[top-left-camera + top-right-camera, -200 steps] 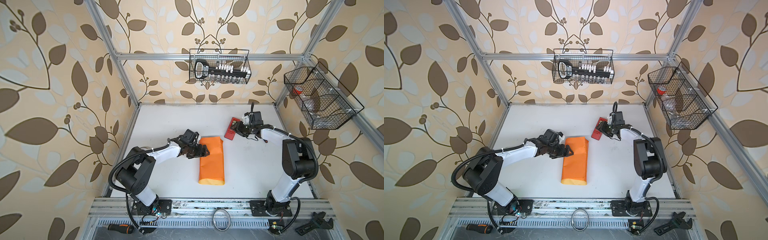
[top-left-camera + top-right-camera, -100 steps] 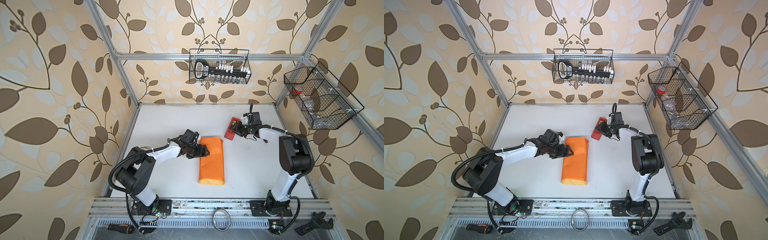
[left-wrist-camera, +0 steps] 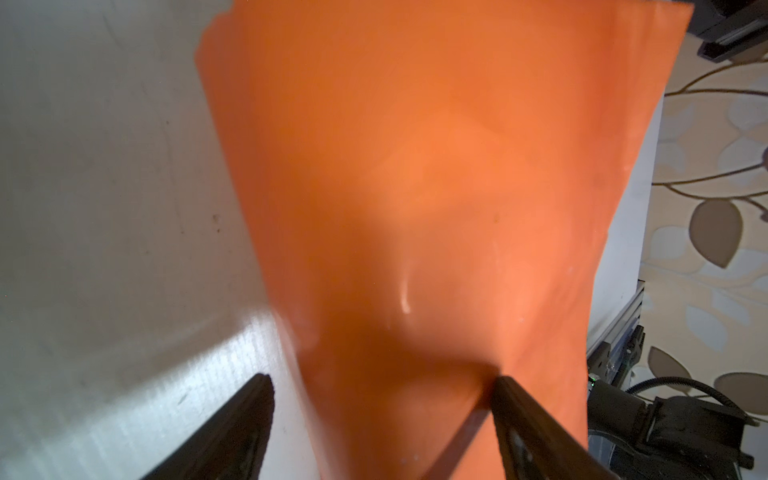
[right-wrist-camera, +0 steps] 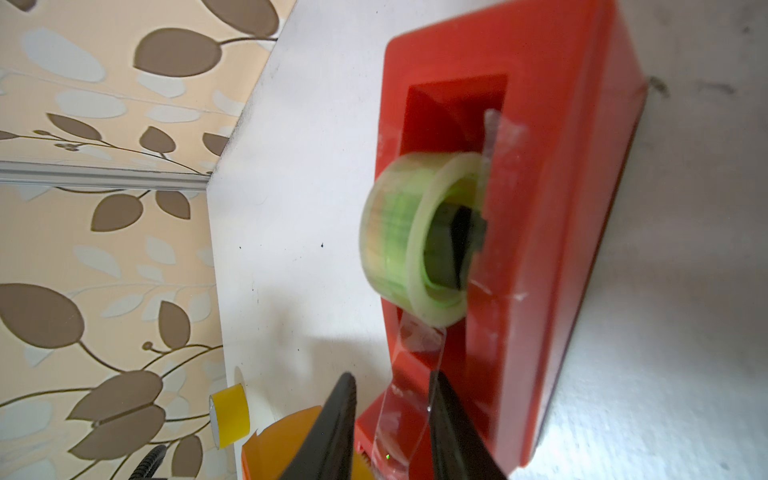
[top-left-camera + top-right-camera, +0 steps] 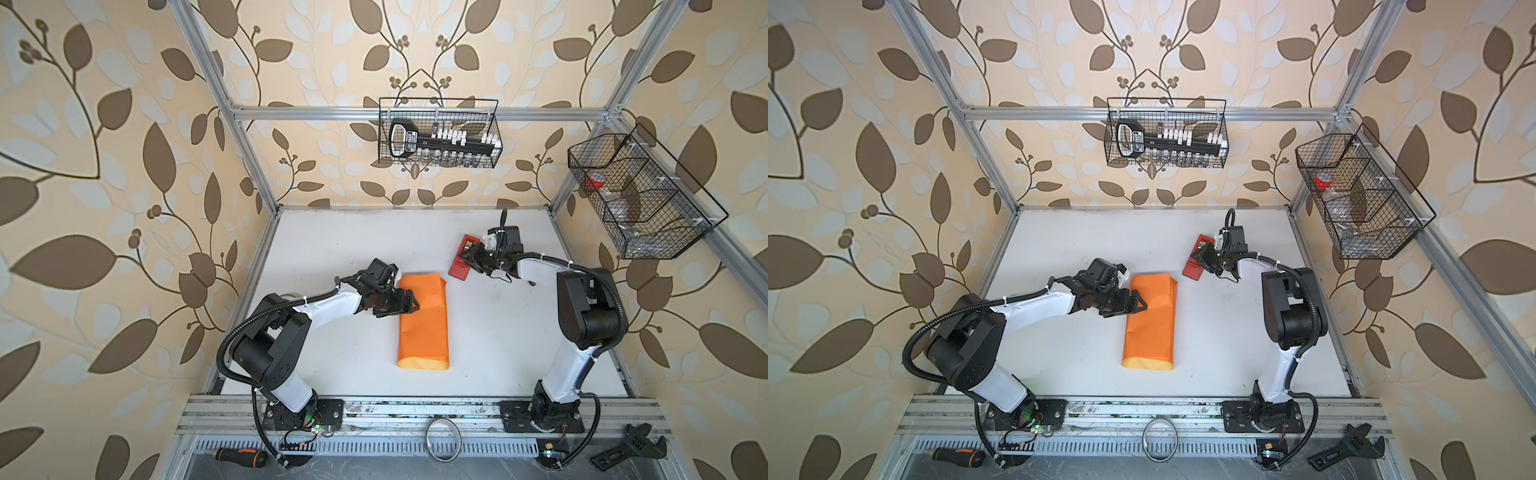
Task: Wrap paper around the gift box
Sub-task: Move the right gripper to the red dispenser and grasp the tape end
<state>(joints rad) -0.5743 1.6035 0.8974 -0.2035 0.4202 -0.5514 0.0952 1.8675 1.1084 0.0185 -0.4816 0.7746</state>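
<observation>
White table (image 5: 340, 249), leaf-patterned walls: the folded orange paper (image 5: 424, 328) lies at centre, running 12 to 6 o'clock.
The left pincer (image 5: 413, 303) sits released, jaws spread, on the paper's 10 o'clock edge. At the paper's 1 o'clock, the right pincer (image 4: 395, 419) stands part-open astride a tape strip (image 4: 409, 415) on the red dispenser (image 4: 561, 208).

In both top views the left arm (image 5: 332, 305) reaches from lower left toward the centre, low and nearly level. The left gripper (image 5: 409, 306) has its jaws spread wide. The right arm (image 5: 540, 268) stands folded at the right, forearm pointing left. The right gripper (image 5: 467, 258), upper right of centre, has its jaws a narrow gap apart.
</observation>
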